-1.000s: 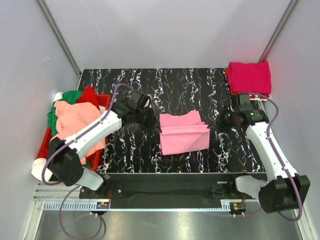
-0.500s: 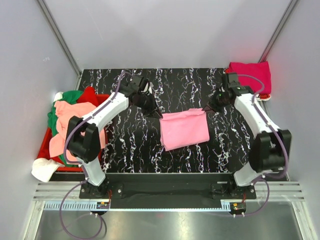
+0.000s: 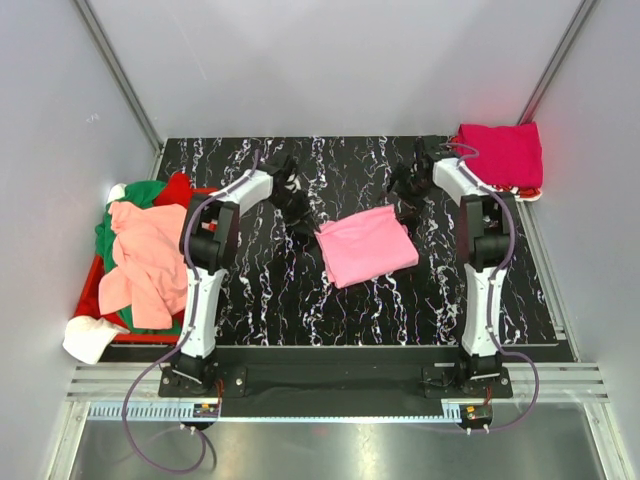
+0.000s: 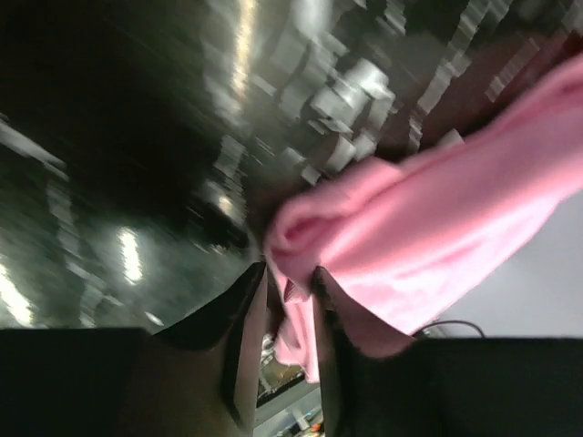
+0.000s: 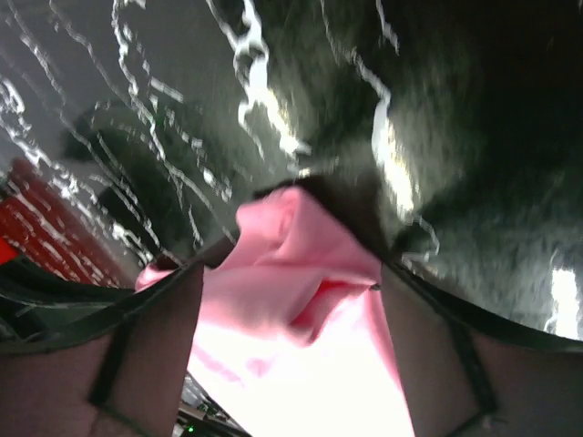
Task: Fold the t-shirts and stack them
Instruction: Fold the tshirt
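Note:
A folded light pink t-shirt lies mid-table, slightly askew. My left gripper is at its back left corner and my right gripper at its back right corner. In the left wrist view the left gripper has its fingers slightly parted, and a fold of the pink cloth hangs loose between them. Seen from the right wrist, the right gripper stands wide open around a bunched corner of the pink shirt. A folded magenta t-shirt rests at the back right.
A red crate sits off the table's left edge. It holds a salmon shirt, a green one and a red one, and a white shirt spills over near it. Grey walls enclose the black marbled table.
Both arms have swung toward the back of the table, carrying the pink shirt's edge over into a smaller fold. Both grippers were shut on the cloth and have now opened.

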Motion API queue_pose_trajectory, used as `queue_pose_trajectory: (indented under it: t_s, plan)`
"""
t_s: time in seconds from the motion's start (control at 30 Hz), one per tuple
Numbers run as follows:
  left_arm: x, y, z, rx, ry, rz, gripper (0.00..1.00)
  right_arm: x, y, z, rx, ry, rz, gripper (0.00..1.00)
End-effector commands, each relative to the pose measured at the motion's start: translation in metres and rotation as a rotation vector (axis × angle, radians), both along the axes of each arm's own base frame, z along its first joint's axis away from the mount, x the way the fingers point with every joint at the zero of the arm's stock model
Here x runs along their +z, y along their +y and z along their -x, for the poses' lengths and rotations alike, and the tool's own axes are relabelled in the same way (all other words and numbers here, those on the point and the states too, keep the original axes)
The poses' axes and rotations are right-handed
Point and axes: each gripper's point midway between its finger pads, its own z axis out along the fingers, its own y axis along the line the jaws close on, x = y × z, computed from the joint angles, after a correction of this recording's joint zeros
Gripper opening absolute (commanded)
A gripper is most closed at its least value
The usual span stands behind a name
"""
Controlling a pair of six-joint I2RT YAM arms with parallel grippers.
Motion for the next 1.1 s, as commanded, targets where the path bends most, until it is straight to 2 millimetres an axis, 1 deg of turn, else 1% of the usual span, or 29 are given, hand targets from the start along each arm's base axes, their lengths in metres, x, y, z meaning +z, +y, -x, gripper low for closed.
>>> queue_pose_trajectory:
  t_s: [0.0,0.03,0.07,0.1,0.13,0.17,0.2,0.23,0.27,0.3,0.33,0.37,0.4,0.43,0.47,0.5,0.53,0.57,0.6,0.67,0.7,0.73,0.77,0.83,0.87,0.9,0.97,1.03,1.07]
  plan:
    - [0.018,0.012,-0.034,0.039,-0.057,0.057,0.35,0.032,-0.011,-0.032,0.025,-0.114,0.035,0.87]
    - [0.014,0.019,-0.041,0.045,-0.066,0.048,0.41,0.036,-0.015,-0.030,0.022,-0.111,0.047,0.88]
    - [0.026,0.021,-0.053,0.041,-0.111,0.038,0.51,0.040,-0.020,-0.030,0.018,-0.121,0.061,0.89]
    - [0.026,0.026,-0.057,0.011,-0.134,0.013,0.53,0.051,-0.031,-0.024,-0.006,-0.137,0.097,0.89]
    - [0.031,0.034,-0.055,0.007,-0.131,-0.032,0.54,0.059,-0.034,-0.022,-0.013,-0.164,0.113,0.89]
    - [0.045,0.036,-0.063,-0.014,-0.187,-0.045,0.57,0.065,-0.038,-0.017,-0.016,-0.183,0.130,0.89]
    - [0.063,0.040,-0.064,-0.013,-0.237,-0.074,0.59,0.076,-0.045,0.000,-0.029,-0.197,0.158,0.90]
    - [0.069,0.044,-0.062,-0.012,-0.259,-0.096,0.62,0.081,-0.048,0.006,-0.043,-0.219,0.166,0.90]
    - [0.079,0.047,-0.061,-0.012,-0.293,-0.116,0.73,0.086,-0.046,0.014,-0.049,-0.230,0.147,0.90]
    - [0.102,0.049,-0.060,-0.005,-0.361,-0.148,0.75,0.088,-0.043,0.039,-0.047,-0.229,0.127,0.90]
    - [0.102,0.049,-0.053,-0.011,-0.371,-0.162,0.75,0.092,-0.038,0.043,-0.048,-0.271,0.104,0.90]
    - [0.108,0.048,-0.049,-0.023,-0.398,-0.168,0.75,0.094,-0.028,0.054,-0.036,-0.280,0.056,0.89]
    - [0.125,0.043,-0.042,-0.031,-0.441,-0.159,0.75,0.084,-0.023,0.078,-0.028,-0.265,0.032,0.87]
    - [0.120,0.030,-0.030,-0.069,-0.442,-0.144,0.74,0.086,-0.013,0.079,-0.023,-0.302,-0.003,0.85]
    - [0.123,0.021,-0.023,-0.092,-0.458,-0.125,0.73,0.083,-0.005,0.088,-0.004,-0.299,-0.045,0.80]
    - [0.132,0.002,-0.008,-0.134,-0.473,-0.078,0.72,0.067,-0.003,0.104,0.001,-0.268,-0.062,0.77]
    - [0.126,-0.008,-0.003,-0.154,-0.482,-0.052,0.71,0.064,0.001,0.104,0.002,-0.281,-0.082,0.74]
    - [0.127,-0.016,0.001,-0.169,-0.492,-0.032,0.71,0.056,0.002,0.108,0.004,-0.268,-0.092,0.71]
    - [0.125,-0.030,0.009,-0.196,-0.493,-0.024,0.70,0.037,0.004,0.119,0.014,-0.218,-0.101,0.66]
    - [0.120,-0.041,0.014,-0.216,-0.478,-0.019,0.69,0.020,0.003,0.124,0.011,-0.190,-0.097,0.61]
    - [0.114,-0.048,0.018,-0.222,-0.456,-0.010,0.69,0.005,0.003,0.134,0.016,-0.153,-0.093,0.58]
    - [0.112,-0.051,0.020,-0.223,-0.446,-0.006,0.68,0.000,0.003,0.138,0.014,-0.142,-0.091,0.57]
    - [0.111,-0.053,0.022,-0.221,-0.438,-0.001,0.68,-0.012,0.006,0.152,0.027,-0.109,-0.076,0.56]
    - [0.111,-0.056,0.024,-0.226,-0.442,-0.001,0.67,-0.016,0.013,0.166,0.037,-0.097,-0.063,0.54]
    - [0.112,-0.057,0.025,-0.227,-0.445,0.001,0.67,-0.022,0.015,0.177,0.044,-0.078,-0.051,0.54]
    - [0.115,-0.056,0.026,-0.223,-0.452,0.001,0.67,-0.017,0.026,0.187,0.078,-0.082,-0.053,0.54]
    - [0.114,-0.052,0.027,-0.228,-0.456,-0.013,0.67,-0.013,0.028,0.195,0.082,-0.078,-0.035,0.55]
    - [0.114,-0.047,0.031,-0.226,-0.455,-0.037,0.67,0.006,0.029,0.200,0.089,-0.098,-0.036,0.61]
    - [0.113,-0.044,0.033,-0.229,-0.459,-0.047,0.67,0.021,0.029,0.193,0.086,-0.134,-0.030,0.68]
